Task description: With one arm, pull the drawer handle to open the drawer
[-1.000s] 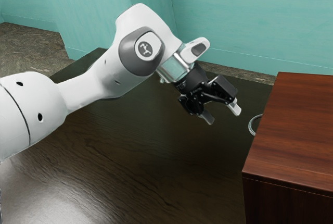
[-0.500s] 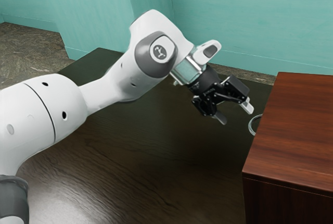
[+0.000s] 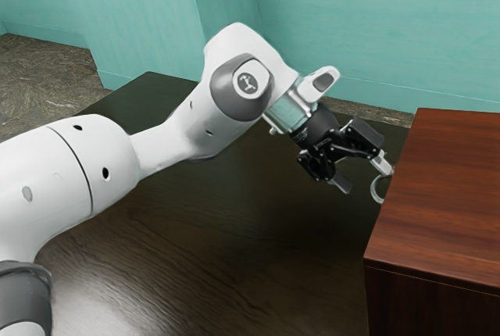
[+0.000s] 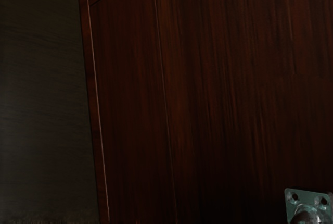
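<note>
The white arm (image 3: pixel 156 148) reaches from the left over the dark bench (image 3: pixel 203 266). Its black hand (image 3: pixel 364 176) is open, just beside the silver drawer handle (image 3: pixel 378 188). The handle sits on the brown drawer box (image 3: pixel 441 195) at the right.

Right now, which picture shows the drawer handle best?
The exterior view. There the handle shows as a silver loop sticking out from the brown cabinet, with the open gripper close beside it. The wrist view catches its metal mounting plate on the dark wood front, partly cut off, so the loop's shape is hard to read.
</note>
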Action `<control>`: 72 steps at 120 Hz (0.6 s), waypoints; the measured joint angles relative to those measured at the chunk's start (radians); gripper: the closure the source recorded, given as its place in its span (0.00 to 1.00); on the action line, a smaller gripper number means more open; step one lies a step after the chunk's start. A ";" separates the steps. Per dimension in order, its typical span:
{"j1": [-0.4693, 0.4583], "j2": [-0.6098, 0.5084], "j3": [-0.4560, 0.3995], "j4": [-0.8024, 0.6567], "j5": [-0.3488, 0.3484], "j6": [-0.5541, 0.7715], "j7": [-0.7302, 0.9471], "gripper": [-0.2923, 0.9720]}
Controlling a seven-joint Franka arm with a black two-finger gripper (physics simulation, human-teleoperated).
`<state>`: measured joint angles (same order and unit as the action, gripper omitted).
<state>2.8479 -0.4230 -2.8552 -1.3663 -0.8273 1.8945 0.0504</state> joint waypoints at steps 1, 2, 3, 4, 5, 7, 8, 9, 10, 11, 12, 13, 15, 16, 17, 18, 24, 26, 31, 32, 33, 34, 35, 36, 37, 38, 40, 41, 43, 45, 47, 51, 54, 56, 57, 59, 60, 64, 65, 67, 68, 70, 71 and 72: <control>0.000 0.001 0.000 -0.002 0.000 0.000 0.000 0.23; 0.001 0.001 0.000 -0.004 0.001 0.000 0.000 0.23; 0.001 0.002 0.000 -0.006 0.001 0.000 0.000 0.23; 0.001 0.003 0.000 -0.008 0.001 0.000 0.000 0.23; 0.001 0.004 0.000 -0.009 0.002 -0.001 0.000 0.23; 0.001 0.005 0.000 -0.012 0.002 -0.001 -0.001 0.23; 0.001 0.007 0.000 -0.013 0.002 -0.001 -0.001 0.23; 0.000 0.008 0.000 -0.014 0.002 -0.001 -0.001 0.23; 0.000 0.009 0.000 -0.016 0.003 -0.001 -0.001 0.23; 0.000 0.010 0.000 -0.017 0.003 -0.001 -0.001 0.23; 0.000 0.011 0.000 -0.018 0.003 -0.002 -0.001 0.23; 0.001 0.012 0.000 -0.018 0.003 -0.002 -0.001 0.23; 0.001 0.014 -0.001 -0.020 0.004 -0.002 -0.001 0.23; 0.001 0.014 -0.001 -0.021 0.004 -0.002 -0.001 0.23; 0.001 0.016 0.000 -0.022 0.004 -0.003 -0.001 0.23; 0.001 0.017 0.000 -0.023 0.005 -0.003 -0.001 0.23; 0.002 0.024 0.000 -0.033 0.006 -0.004 -0.002 0.23; 0.002 0.025 0.000 -0.036 0.007 -0.004 -0.002 0.23; 0.001 0.027 0.000 -0.045 0.008 -0.004 -0.002 0.23; 0.001 0.028 0.000 -0.046 0.008 -0.004 -0.002 0.23; 0.001 0.028 0.000 -0.047 0.008 -0.005 -0.002 0.23; 0.000 0.028 0.000 -0.048 0.008 -0.005 -0.002 0.23; 0.000 0.029 0.000 -0.050 0.009 -0.005 -0.002 0.23; 0.000 0.031 0.000 -0.051 0.009 -0.005 -0.002 0.23; 0.000 0.032 -0.001 -0.054 0.009 -0.005 -0.002 0.23; 0.000 0.033 -0.001 -0.056 0.009 -0.005 -0.002 0.23; 0.000 0.037 -0.001 -0.062 0.009 -0.005 -0.002 0.23; 0.000 0.039 -0.001 -0.065 0.010 -0.005 -0.002 0.23; 0.000 0.044 0.000 -0.070 0.010 -0.005 -0.002 0.23; 0.000 0.048 0.000 -0.076 0.011 -0.004 -0.002 0.23; 0.000 0.052 0.000 -0.082 0.013 -0.004 -0.002 0.23; 0.001 0.058 0.000 -0.090 0.016 -0.004 -0.002 0.23; 0.001 0.062 0.000 -0.094 0.017 -0.003 -0.002 0.23; 0.002 0.064 0.000 -0.096 0.018 -0.003 -0.002 0.23; 0.002 0.065 0.000 -0.096 0.019 -0.003 -0.002 0.23; 0.002 0.066 0.000 -0.098 0.020 -0.003 -0.002 0.23; 0.002 0.067 0.000 -0.098 0.020 -0.003 -0.002 0.23; 0.001 0.070 0.000 -0.104 0.022 -0.002 -0.002 0.23; 0.001 0.070 0.000 -0.105 0.022 -0.002 -0.002 0.23; 0.002 0.072 0.000 -0.108 0.023 -0.002 -0.002 0.23; 0.002 0.072 0.000 -0.110 0.024 -0.002 -0.002 0.23; 0.002 0.074 0.000 -0.112 0.026 -0.001 -0.002 0.23; 0.002 0.075 0.000 -0.113 0.028 -0.001 -0.002 0.23; 0.002 0.076 0.000 -0.113 0.029 -0.001 -0.002 0.23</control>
<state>2.8495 -0.3474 -2.8547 -1.4798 -0.7983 1.8933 0.0481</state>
